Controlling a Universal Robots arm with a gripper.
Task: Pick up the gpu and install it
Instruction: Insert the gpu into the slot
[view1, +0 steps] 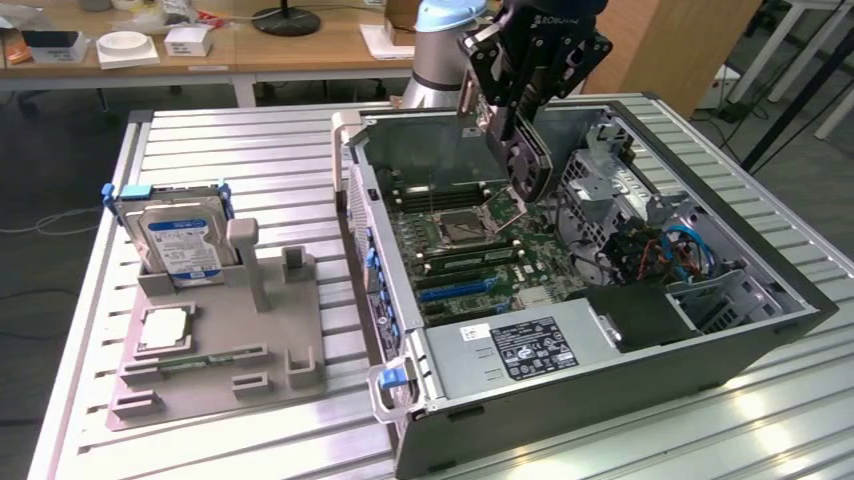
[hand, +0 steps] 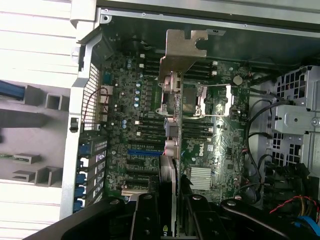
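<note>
My gripper hangs over the open computer case and is shut on the gpu. The card hangs on edge below the fingers, above the motherboard near the processor socket. In the wrist view the gpu is seen edge-on, running away from the black fingers, with its metal bracket at the far end by the case wall. The gripper clamps the card's near end. A blue expansion slot lies on the board just beside the card's line; the card is clear of the board.
A grey holder beside the case carries the blue-labelled hard drive, a processor chip and a memory stick. Inside the case are the power supply, drive cages and loose cables.
</note>
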